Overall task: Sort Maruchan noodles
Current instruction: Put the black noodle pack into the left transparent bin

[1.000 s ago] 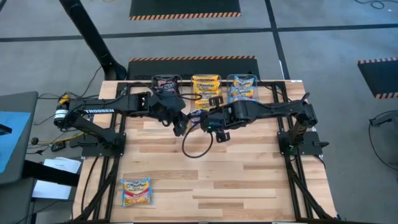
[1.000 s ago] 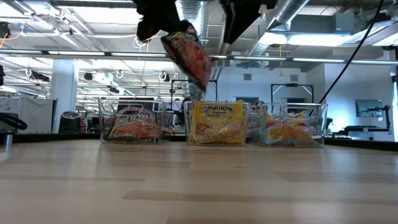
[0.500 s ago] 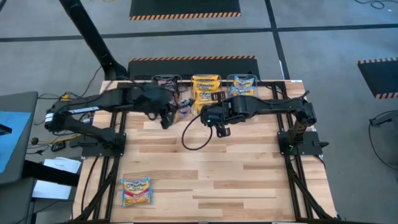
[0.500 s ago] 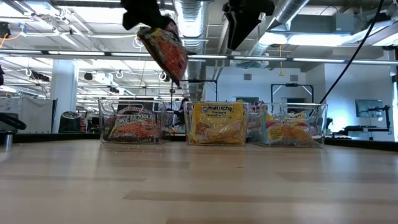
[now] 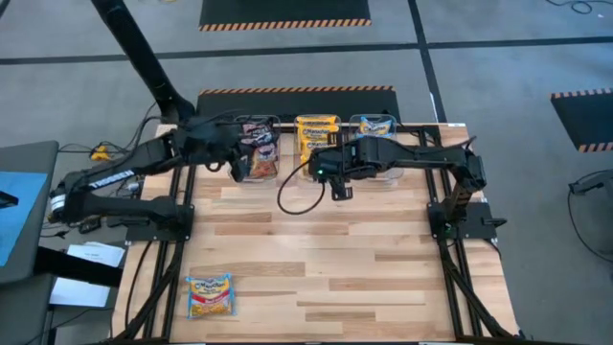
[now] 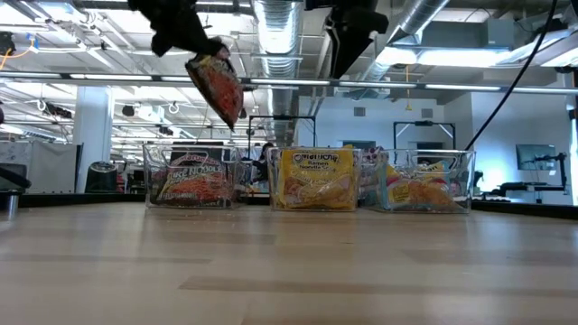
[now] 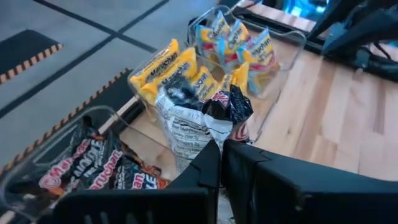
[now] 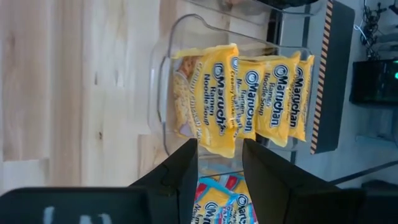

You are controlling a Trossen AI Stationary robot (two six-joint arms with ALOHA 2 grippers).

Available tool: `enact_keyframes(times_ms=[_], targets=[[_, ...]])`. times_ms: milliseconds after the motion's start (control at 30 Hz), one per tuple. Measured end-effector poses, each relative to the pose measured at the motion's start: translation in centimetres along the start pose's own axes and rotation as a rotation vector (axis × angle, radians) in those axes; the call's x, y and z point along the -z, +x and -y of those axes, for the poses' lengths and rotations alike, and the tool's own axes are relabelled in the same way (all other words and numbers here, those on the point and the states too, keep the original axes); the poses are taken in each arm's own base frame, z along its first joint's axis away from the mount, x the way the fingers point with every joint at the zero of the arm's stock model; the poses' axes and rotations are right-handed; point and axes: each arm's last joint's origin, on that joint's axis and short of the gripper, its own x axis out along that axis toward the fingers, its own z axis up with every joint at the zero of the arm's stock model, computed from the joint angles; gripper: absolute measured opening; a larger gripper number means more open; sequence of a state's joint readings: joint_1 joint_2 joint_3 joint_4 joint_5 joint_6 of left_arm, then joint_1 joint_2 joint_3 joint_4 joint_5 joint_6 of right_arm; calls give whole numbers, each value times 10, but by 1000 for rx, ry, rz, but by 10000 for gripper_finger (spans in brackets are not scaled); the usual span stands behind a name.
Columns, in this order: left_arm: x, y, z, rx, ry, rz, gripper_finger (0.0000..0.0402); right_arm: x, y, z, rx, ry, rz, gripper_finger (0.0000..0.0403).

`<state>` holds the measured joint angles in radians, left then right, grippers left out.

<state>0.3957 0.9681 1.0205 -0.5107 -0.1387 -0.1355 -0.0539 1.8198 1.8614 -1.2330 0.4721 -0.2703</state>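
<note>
My left gripper [image 5: 241,161] is shut on a dark red-black Maruchan noodle packet [image 6: 217,88], high above the table by the left clear tub [image 6: 191,185], which holds packets of the same kind. My right gripper [image 8: 219,149] hangs open with nothing between its fingers, over the near wall of the middle tub [image 5: 317,132] of yellow packets. A third tub [image 5: 374,129] holds blue-yellow packets. One blue-yellow-pink packet [image 5: 210,294] lies flat near the table's near left corner. My left gripper pinches the crumpled end of the red-black packet [image 7: 213,134] between its two fingers [image 7: 205,167]. The fingers come slanting down from the table's left side. The packet hangs tilted below and beyond the fingertips, lifted clear of the table and the tubs [image 6: 219,99].
The three tubs stand in a row along the table's far edge [image 5: 297,120]. A black cable loop [image 5: 299,199] hangs under the right arm over the middle of the table. Bare wood [image 5: 364,278] spreads across the near half.
My left gripper has swung toward the table's left and far edge, carrying the red-black packet from in front of the middle tub to above the left tub; the packet stays hanging and clear. My right gripper has drifted slightly toward the far edge, still open.
</note>
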Motion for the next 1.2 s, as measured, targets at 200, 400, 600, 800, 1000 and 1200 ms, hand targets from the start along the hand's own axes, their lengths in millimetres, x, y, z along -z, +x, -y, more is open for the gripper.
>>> enact_keyframes(times_ms=[200, 400, 600, 800, 1000, 1200], targets=[[35, 13, -21, -9, -74, 73, 0, 2, 5, 9, 9, 29, -8, 148], [56, 26, -40, 1, -115, 89, 0, 4, 7, 15, 14, 61, -12, 148], [75, 41, -54, 33, -152, 62, 0, 4, 8, 17, 15, 86, -13, 148], [94, 56, -63, 37, -161, 12, 0, 5, 9, 19, 18, 95, -12, 148], [109, 64, -66, 37, -67, -38, 0, 4, 10, 21, 23, 106, -3, 148], [123, 65, -66, 30, 46, -123, 0, 4, 11, 24, 27, 116, 0, 148]])
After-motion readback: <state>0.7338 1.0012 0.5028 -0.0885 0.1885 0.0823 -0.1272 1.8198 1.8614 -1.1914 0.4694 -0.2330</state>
